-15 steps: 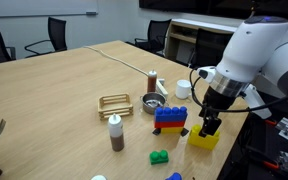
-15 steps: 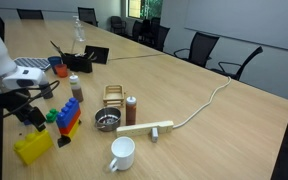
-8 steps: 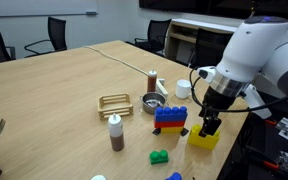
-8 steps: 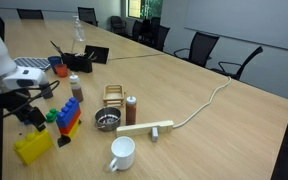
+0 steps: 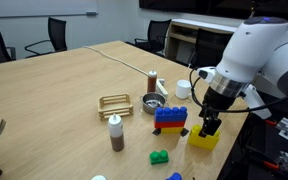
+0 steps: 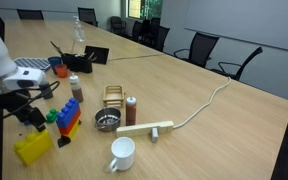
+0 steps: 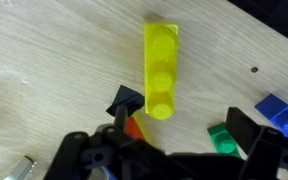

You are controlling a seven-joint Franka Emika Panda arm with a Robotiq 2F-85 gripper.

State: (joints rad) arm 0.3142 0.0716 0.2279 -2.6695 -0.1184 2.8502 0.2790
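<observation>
The pincer [image 5: 212, 127] hangs spread wide, pinching nothing, just over the yellow block [image 5: 204, 139]. The block lies flat on the table [image 5: 74, 80] below its tips (in the wrist view it sits between the fingers, closer to one). The block stack [image 5: 170, 118] stands beside the pincer, and a green block [image 5: 159, 156] lies near.

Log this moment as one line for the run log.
jaws: open | position: over yellow block | held: nothing | nearby: blue-and-red block stack, green block
</observation>
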